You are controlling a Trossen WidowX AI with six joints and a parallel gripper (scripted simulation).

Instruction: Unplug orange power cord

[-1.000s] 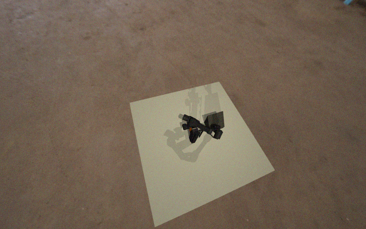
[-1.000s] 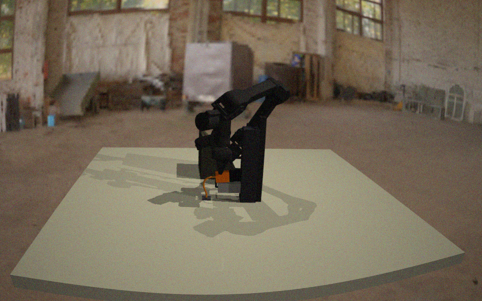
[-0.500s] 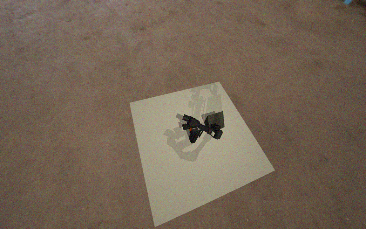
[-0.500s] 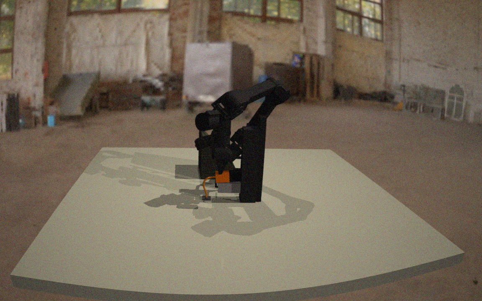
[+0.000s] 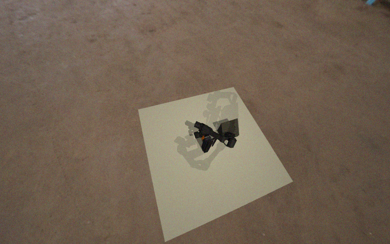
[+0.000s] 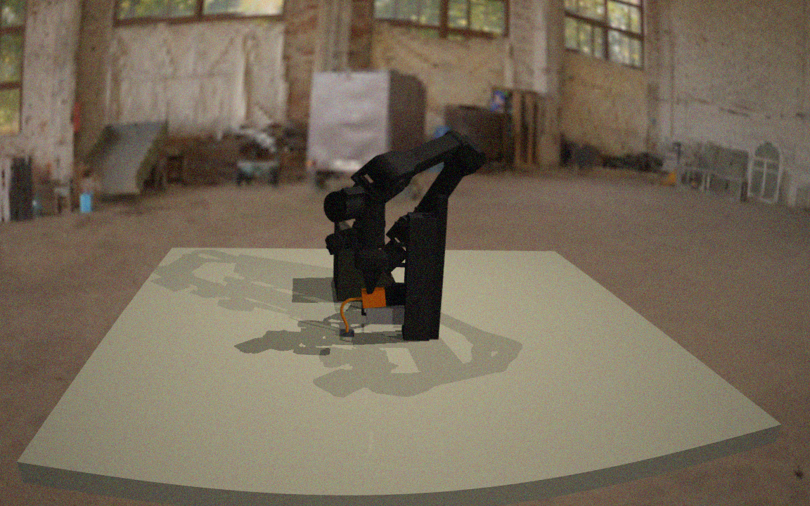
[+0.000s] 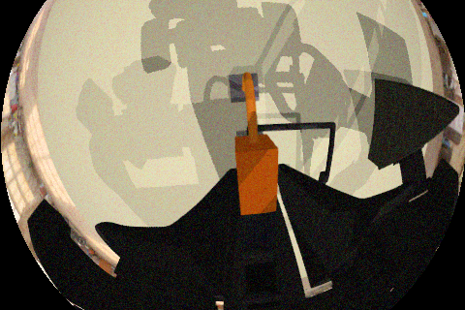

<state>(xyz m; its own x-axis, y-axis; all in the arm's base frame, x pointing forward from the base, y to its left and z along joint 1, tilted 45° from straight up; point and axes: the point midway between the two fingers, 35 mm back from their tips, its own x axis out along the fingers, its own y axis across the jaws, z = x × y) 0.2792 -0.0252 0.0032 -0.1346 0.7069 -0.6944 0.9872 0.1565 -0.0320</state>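
We see jaws narrowly apart, clamped on orange plug (image 7: 258, 174); cord (image 6: 346, 313) curving down to pale surface (image 6: 207, 390); blurred brick hall behind.

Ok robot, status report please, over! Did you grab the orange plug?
Tool shut on boxy orange plug. Thin orange cord hangs to the pale platform. Nothing blocking.

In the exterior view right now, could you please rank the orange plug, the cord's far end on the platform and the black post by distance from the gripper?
1. Orange plug: clamped in the gripper.
2. Black post: just right of it.
3. Cord's far end: lower left, on the platform.

Post and cord end are nearly level; that order is tentative.
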